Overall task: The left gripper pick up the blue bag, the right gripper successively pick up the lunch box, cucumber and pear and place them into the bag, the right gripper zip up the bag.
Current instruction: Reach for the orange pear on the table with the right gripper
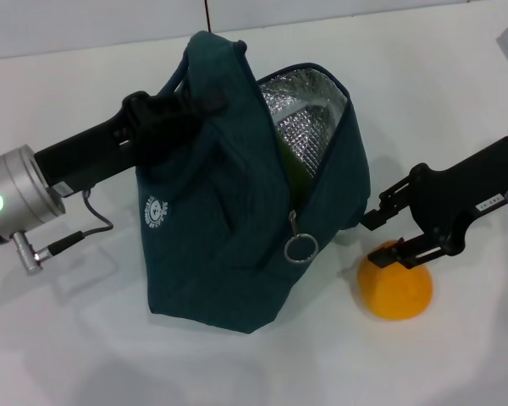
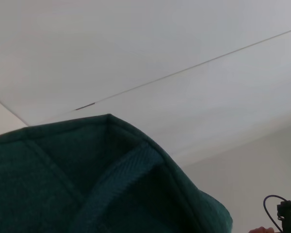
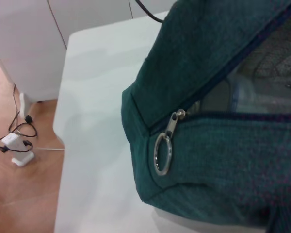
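**Bag held open, pear at the right end effector**

Bag, the blue bag, fills the frame's centre on the white worktop, unzipped, foil lining exposed, something green inside. The left end effector, upper left, is clamped on its handle. At lower right the right end effector sits spread at the pear, its top. The zipper ring hangs at the bag's end.

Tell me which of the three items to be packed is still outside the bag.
The pear, on the table beside the blue bag, under the right gripper. A green item, likely the cucumber, shows inside.
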Robot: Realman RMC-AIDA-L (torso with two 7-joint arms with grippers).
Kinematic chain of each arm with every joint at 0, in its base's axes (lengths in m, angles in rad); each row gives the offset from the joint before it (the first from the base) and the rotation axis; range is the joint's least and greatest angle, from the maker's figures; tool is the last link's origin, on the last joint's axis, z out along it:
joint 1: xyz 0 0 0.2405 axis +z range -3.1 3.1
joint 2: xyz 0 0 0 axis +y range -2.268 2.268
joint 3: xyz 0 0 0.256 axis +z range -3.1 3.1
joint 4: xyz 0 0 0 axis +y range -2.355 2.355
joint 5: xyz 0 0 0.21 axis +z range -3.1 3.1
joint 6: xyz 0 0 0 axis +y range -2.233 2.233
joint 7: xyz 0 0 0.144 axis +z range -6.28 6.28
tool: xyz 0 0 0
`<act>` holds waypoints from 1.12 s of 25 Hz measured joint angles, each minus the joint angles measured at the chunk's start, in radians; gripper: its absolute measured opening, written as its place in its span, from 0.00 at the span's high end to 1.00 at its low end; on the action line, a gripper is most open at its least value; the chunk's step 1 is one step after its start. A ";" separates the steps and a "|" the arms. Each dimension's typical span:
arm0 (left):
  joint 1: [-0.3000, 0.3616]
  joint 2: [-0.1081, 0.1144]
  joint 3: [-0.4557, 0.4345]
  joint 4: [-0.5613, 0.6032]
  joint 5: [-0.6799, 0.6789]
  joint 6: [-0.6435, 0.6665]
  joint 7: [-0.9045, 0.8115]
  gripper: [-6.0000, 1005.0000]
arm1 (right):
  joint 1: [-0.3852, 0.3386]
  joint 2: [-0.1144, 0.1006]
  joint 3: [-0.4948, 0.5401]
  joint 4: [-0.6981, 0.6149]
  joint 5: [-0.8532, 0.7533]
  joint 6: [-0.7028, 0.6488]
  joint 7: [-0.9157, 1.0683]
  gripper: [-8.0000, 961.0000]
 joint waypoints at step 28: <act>0.007 -0.005 0.000 0.006 0.000 0.007 0.000 0.94 | -0.023 -0.004 -0.003 -0.036 -0.007 -0.009 0.052 0.61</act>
